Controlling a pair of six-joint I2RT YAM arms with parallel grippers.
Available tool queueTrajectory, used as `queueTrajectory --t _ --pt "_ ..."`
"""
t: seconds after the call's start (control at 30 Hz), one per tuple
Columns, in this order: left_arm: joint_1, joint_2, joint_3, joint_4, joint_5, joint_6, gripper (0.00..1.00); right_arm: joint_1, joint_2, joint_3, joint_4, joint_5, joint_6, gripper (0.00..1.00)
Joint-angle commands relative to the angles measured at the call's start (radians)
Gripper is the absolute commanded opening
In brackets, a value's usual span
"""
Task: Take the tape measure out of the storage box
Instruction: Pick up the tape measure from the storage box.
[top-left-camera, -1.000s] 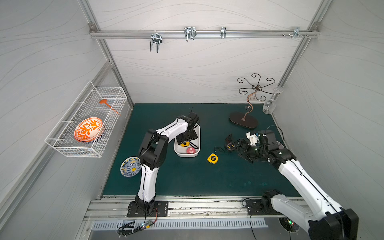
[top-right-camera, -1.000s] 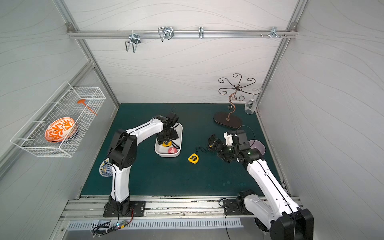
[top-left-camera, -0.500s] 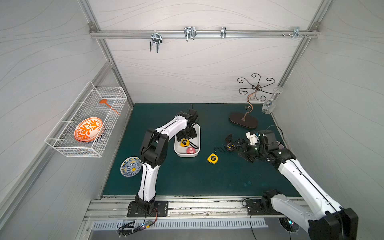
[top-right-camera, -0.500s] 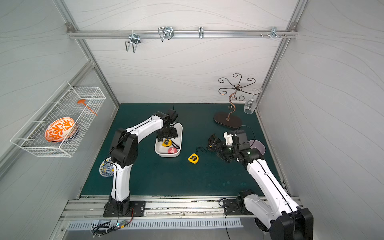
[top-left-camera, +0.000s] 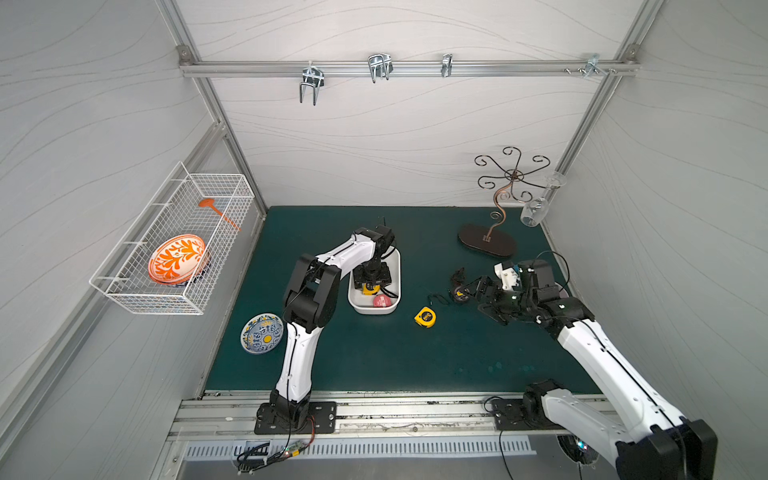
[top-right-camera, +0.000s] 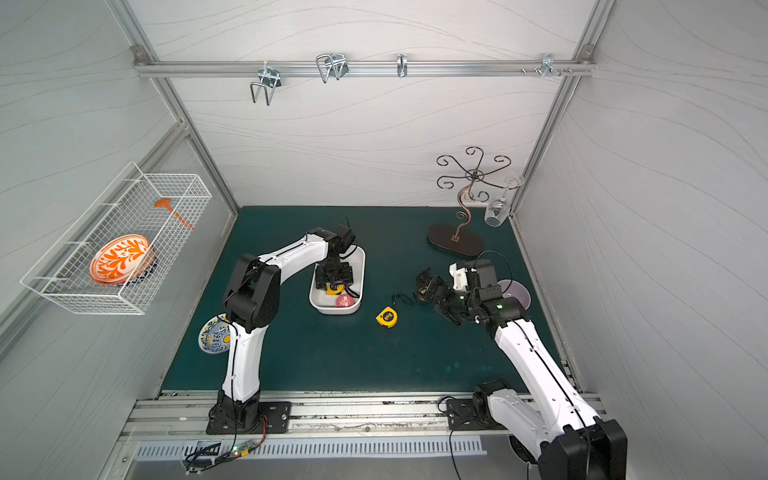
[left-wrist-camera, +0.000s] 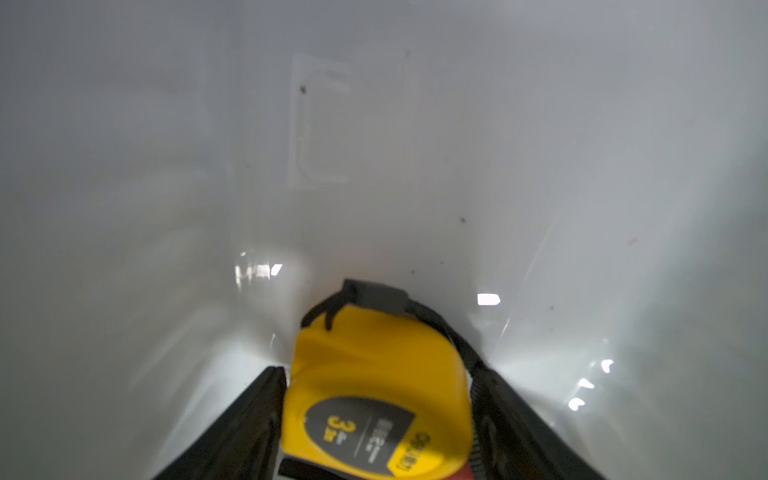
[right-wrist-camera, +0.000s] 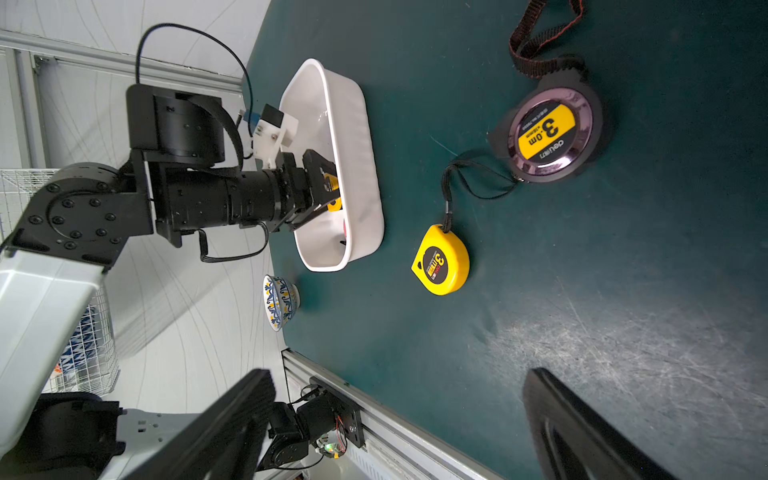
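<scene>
Narrowing from a wider spread, the left jaws now flank the tape measure (left-wrist-camera: 374, 374) inside the storage box (top-left-camera: 374, 309), whether they've bitten I can't tell, so the lift-out looks next; right jaws hang wide and empty.

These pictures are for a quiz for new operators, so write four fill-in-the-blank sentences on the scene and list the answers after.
1. The left end effector reaches into the box, its jaws either side of a ___ tape measure.
2. A second tape measure lies on the mat, not inside the box but ___ it.
3. The right end effector is ___, with nothing between its jaws.
4. The wire basket holds an ___ plate.
Missing words: yellow; outside; open; orange.
</scene>
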Motion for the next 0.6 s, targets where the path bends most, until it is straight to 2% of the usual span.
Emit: queueTrajectory --t 0.0,0.23,0.43,0.57 --pt "-0.006 -0.016 -0.002 -0.017 0.015 0.027 0.74 -0.008 -0.015 0.005 -0.015 -0.012 -0.016 0.99" --pt "-0.005 0.017 0.037 -0.014 0.0 0.018 0.63 -0.008 -0.02 0.007 -0.017 -0.01 -0.014 0.99" --pt "-0.004 0.015 0.059 -0.03 -0.007 0.021 0.45 -0.008 -0.044 -0.001 -0.03 -0.007 -0.014 0.99" --pt "-0.003 -0.002 0.059 -0.043 -0.011 0.015 0.22 -0.008 -0.045 -0.004 -0.026 -0.014 -0.014 0.99"
